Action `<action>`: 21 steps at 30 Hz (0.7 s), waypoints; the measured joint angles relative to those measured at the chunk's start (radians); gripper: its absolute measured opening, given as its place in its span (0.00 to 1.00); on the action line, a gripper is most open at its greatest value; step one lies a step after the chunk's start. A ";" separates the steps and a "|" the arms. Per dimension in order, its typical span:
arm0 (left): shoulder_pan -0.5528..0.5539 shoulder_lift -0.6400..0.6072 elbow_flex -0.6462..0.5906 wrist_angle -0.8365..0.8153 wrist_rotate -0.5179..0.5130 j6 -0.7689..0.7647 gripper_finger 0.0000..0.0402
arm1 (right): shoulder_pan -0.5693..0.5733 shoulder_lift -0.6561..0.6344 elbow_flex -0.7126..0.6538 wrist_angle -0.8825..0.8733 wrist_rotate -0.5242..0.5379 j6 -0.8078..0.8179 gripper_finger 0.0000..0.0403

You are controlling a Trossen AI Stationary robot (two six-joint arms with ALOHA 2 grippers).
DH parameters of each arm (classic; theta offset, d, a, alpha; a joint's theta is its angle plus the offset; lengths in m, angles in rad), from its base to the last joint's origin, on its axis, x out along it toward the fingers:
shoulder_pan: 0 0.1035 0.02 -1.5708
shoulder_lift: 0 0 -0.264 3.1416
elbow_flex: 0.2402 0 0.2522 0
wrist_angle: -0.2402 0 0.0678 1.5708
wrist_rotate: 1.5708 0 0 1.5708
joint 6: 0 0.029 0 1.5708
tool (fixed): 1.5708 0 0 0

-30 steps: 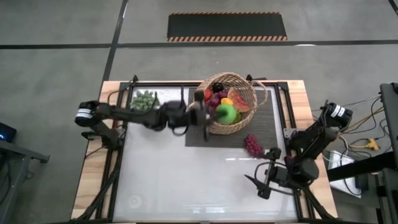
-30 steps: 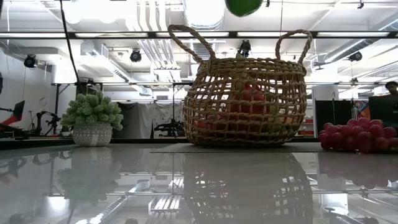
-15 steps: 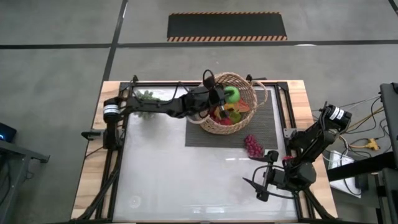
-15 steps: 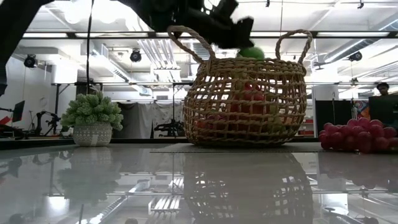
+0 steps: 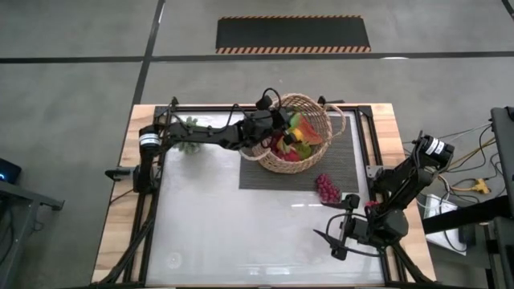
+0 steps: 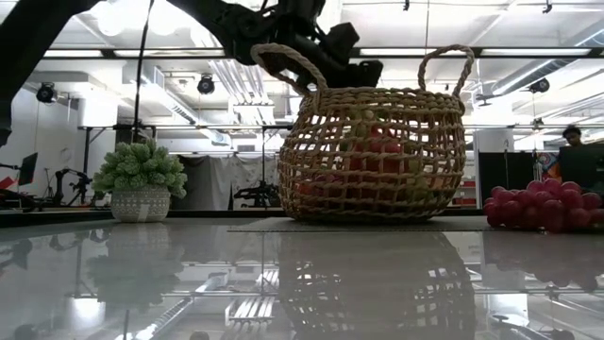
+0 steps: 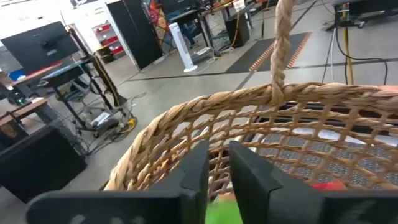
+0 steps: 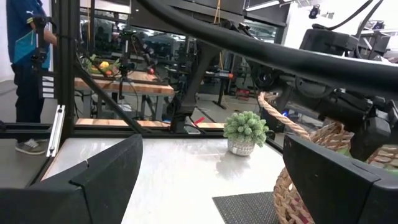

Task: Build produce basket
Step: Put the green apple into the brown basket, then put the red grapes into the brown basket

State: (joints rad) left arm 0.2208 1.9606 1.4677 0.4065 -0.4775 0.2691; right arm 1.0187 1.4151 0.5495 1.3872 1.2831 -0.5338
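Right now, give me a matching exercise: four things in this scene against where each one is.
Things:
1. left gripper
2. right gripper
3. red grape bunch
4. potted plant

Places:
A. on the dark mat beside the basket
B. far left corner of the table
C. inside the basket's rim
D. over the near right part of the table

Pairs: 1-C, 2-D, 3-A, 4-B

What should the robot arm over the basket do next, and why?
Probably open the left gripper fully and lift away: it sits inside the basket rim, with the green apple low between its nearly closed fingers. Red grapes still wait on the mat.
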 joint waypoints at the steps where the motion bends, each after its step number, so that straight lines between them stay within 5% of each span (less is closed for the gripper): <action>1: 0.000 0.000 0.000 0.000 0.000 0.000 0.13 | 0.000 0.000 0.000 0.000 0.000 0.001 0.91; 11: -0.026 -0.026 0.002 -0.009 -0.003 0.051 0.26 | 0.000 0.000 0.000 0.000 0.000 0.069 0.91; 21: -0.263 -0.231 -0.023 -0.126 0.001 0.318 0.26 | 0.000 0.000 0.000 -0.020 0.058 0.201 0.91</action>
State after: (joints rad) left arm -0.0423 1.7300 1.4451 0.2804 -0.4763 0.5869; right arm 1.0183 1.4151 0.5495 1.3674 1.3414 -0.3326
